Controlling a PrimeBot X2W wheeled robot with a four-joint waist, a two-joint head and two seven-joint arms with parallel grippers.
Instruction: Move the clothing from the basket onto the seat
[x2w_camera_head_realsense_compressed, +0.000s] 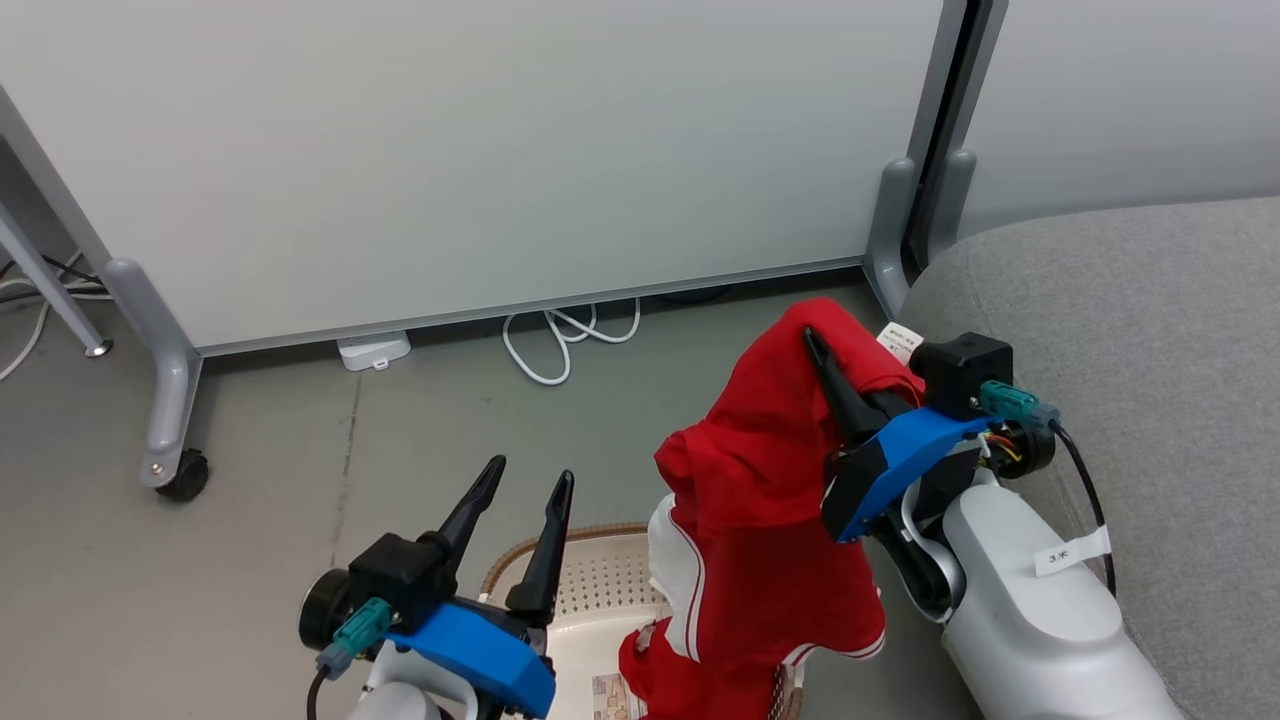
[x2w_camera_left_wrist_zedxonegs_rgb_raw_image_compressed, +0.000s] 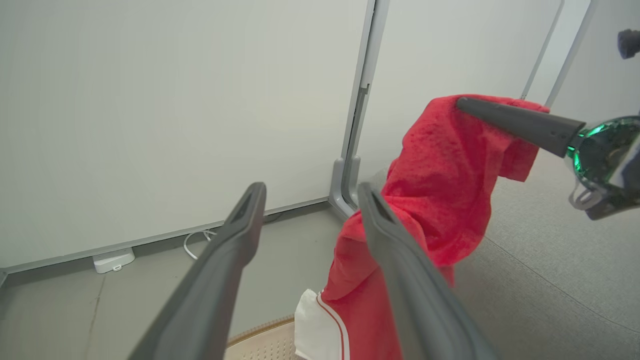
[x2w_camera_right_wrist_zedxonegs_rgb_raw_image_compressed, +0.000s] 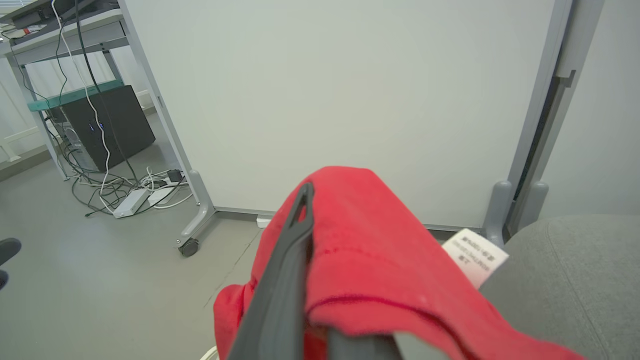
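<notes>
Right gripper is up high, jaws clenched on a bright red thin-fabric sports garment with white trim. One dark finger lies along the outside of the cloth, and the other is buried beneath it. The garment hangs in a long drape from the jaws, its lower end down over the cream perforated plastic laundry basket with the brown woven-look rim. That basket sits on the grey floor at the bottom of the head view. More red cloth lies bunched inside the basket, next to a label sticker on its bottom. A white care tag sticks out of the lifted fabric on the seat's side.

The large grey fabric-upholstered sofa seat is just right of the gripper; the garment is near its rounded edge, not resting on it.

Left gripper hovers by the basket's left rim, jaws released and spread wide, nothing between them.

Behind it all stands a white partition panel on grey castered feet, with a white cable looped on the floor at its base.
</notes>
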